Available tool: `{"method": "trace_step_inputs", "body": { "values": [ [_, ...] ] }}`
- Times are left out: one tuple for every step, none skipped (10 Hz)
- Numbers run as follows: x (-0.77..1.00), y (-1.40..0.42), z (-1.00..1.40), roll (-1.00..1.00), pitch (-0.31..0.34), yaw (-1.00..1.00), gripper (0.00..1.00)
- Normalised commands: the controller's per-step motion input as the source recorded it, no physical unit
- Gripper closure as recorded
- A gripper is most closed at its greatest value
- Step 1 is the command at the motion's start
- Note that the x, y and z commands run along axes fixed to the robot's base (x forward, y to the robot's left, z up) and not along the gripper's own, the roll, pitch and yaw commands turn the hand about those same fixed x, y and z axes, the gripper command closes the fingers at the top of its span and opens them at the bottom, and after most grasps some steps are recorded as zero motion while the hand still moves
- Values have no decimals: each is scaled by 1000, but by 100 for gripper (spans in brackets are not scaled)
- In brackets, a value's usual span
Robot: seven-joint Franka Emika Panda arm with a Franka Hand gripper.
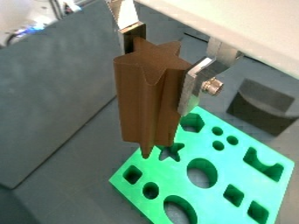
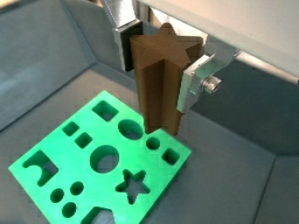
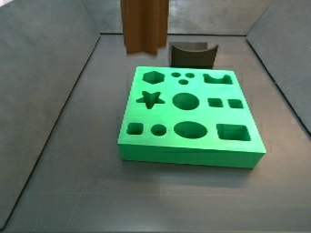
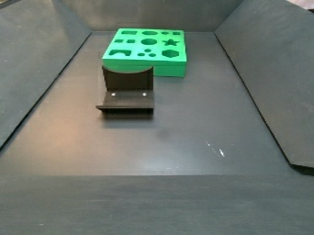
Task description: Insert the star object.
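Observation:
My gripper (image 1: pixel 163 61) is shut on the star object (image 1: pixel 149 92), a tall brown peg with ridged sides, and holds it upright by its upper part. Both show in both wrist views, the gripper (image 2: pixel 160 68) with the peg (image 2: pixel 158 87) between its silver fingers. The green block (image 3: pixel 188 118) lies flat on the floor with several shaped holes. Its star hole (image 3: pixel 151 99) is empty and also shows in a wrist view (image 1: pixel 172 152). In a side view the peg (image 3: pixel 145 25) hangs in the air over the block's far left part, the gripper cut off above. The peg's lower end is close to the star hole in a wrist view.
A dark grey curved block (image 3: pixel 192 55) stands on the floor just beyond the green block, and also shows in a side view (image 4: pixel 127 95). Dark sloping walls (image 3: pixel 73 100) enclose the floor. The green block (image 4: pixel 147 48) sits at one end of the bin.

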Motion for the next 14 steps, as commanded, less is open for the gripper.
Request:
{"method": "trace_step_inputs", "body": {
  "values": [
    [211, 397, -1000, 121, 13, -443, 100],
    [186, 546, -1000, 96, 37, -349, 100],
    [143, 597, -1000, 83, 27, -309, 100],
    [109, 583, -1000, 30, 34, -369, 100],
    [0, 266, -1000, 0, 0, -723, 100],
    [0, 89, -960, 0, -30, -863, 100],
    [40, 34, -920, -4, -44, -900, 100],
    [43, 43, -897, -36, -64, -897, 100],
    [0, 0, -803, -61, -121, -951, 100],
    [0, 0, -794, -64, -120, -949, 100],
    [0, 86, -789, -70, -56, -840, 100],
    [143, 377, -663, -44, 0, -563, 100],
    [217, 446, -651, -14, 67, -360, 100],
    [149, 400, -706, -30, 20, -414, 100]
  ]
}}
